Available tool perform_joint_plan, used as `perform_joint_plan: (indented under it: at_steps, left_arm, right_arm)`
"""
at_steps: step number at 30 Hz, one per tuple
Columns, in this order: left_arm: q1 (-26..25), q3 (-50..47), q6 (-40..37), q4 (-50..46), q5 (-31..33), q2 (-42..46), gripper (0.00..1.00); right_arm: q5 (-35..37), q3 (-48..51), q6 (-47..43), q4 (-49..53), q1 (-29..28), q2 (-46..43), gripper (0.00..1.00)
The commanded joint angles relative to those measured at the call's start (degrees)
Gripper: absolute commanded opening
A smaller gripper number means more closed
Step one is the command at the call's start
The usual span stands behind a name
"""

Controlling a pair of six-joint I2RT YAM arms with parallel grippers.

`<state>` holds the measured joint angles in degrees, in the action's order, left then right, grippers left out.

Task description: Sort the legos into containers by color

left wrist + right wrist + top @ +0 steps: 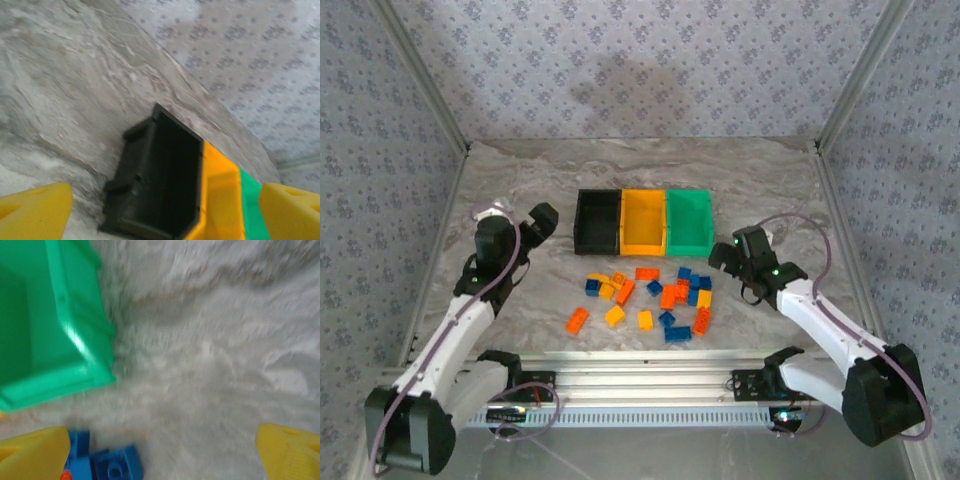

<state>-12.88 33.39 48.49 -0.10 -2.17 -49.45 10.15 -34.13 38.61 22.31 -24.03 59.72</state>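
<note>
Three walls of patterned paper (640, 60) close in a grey marbled bench (650, 170).

Two arms stand at the near edge. The left arm (460, 320) leans in toward the middle, and the right arm (820, 320) does the same from its side.

Containers sit in a tight row at mid-bench, sides touching: black container (597, 222) on the left, yellow-orange container (643, 222) in the centre, green container (688, 222) on the right.

Legos (668, 297) lie scattered loose on the bench just in front of that row, between the two arms. They are orange, yellow and blue, all mixed together. From the right wrist, a pair of blue legos (117, 467) shows close by the green container's near corner.

Left fingers (35, 207): yellow pads spread wide with nothing between them, held above the bench to the left of the black container and aimed at it.

Right fingers (287, 450): also spread wide and holding nothing, over bare bench just right of the green container, near the blue bricks at the right edge of the scatter.
</note>
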Motion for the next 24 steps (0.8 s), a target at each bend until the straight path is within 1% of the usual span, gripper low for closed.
perform_joint_plan:
  at_steps: [1,6,7,8,12,15,20,24]
  left_arm:
    - [-3.0,-3.1,-1.6,-6.3,-1.5,5.3,0.95]
    - [-6.4,-8.4,-1.2,-10.1,-1.5,12.6,0.97]
    - [-6.8,-9.3,-1.1,-10.9,-1.5,13.7,0.97]
    - [-7.0,-10.0,-1.0,-11.3,-1.5,14.5,1.0]
    - [-7.1,-12.5,-0.2,-12.6,-1.2,16.7,1.0]
    - [-7.1,-13.0,-0.1,-12.6,-1.0,17.4,1.0]
    - [-7.1,-12.4,-0.8,-13.8,-0.2,17.2,1.0]
    - [-7.0,-12.7,-0.6,-14.3,0.2,17.2,1.0]
  right_arm:
    - [-3.8,2.9,2.2,7.1,-4.1,-2.5,0.94]
    - [-4.6,6.3,7.3,10.3,-12.6,-4.1,0.93]
    - [-4.3,6.7,8.7,10.4,-14.7,-3.9,0.93]
    - [-3.9,6.9,9.9,10.3,-16.4,-3.5,0.91]
    - [-1.8,6.8,13.3,8.1,-22.4,-0.4,0.88]
    - [-0.8,5.7,14.8,6.9,-24.8,3.2,0.84]
    - [1.3,3.2,16.9,9.1,-27.3,8.4,0.74]
    - [1.7,2.8,18.0,9.8,-27.8,10.6,0.61]
